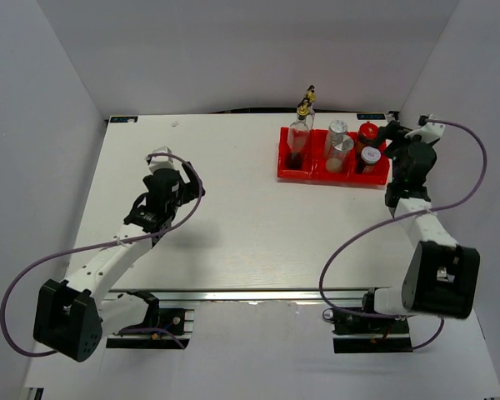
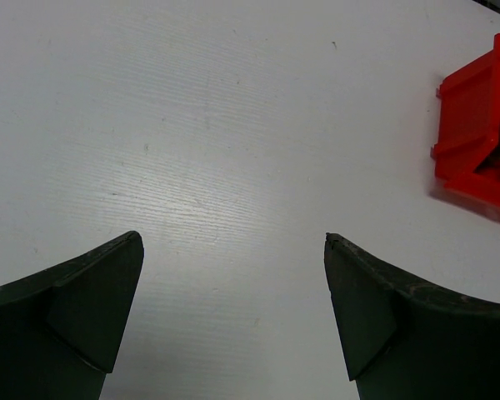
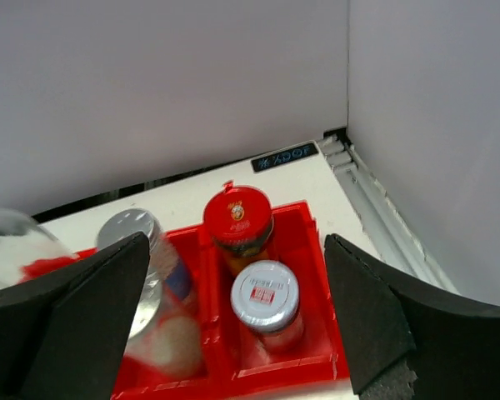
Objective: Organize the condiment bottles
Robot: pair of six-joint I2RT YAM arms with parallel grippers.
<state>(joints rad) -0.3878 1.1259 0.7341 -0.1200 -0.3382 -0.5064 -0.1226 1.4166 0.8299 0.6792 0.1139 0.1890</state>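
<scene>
In the top view a red tray (image 1: 317,171) at the back right holds all the bottles. Two tall clear glass bottles with gold pourers (image 1: 298,137) (image 1: 308,102) stand in its left compartment. Two silver-capped white shakers (image 1: 337,131) (image 1: 340,152) stand in the middle one. The red-lidded dark jar (image 1: 367,133) and the silver-lidded jar (image 1: 370,157) stand in the right one. My right gripper (image 1: 390,137) is open and empty just right of the tray; in its wrist view its fingers (image 3: 235,240) hang above the red-lidded jar (image 3: 237,218) and the silver-lidded jar (image 3: 265,296). My left gripper (image 1: 161,162) is open and empty over bare table.
White walls close the table at the back and right; the right wall is near my right arm. In the left wrist view my left gripper (image 2: 233,237) faces bare white table, with the tray's corner (image 2: 475,125) at far right. A clear glass bottle shows blurred at left in the right wrist view.
</scene>
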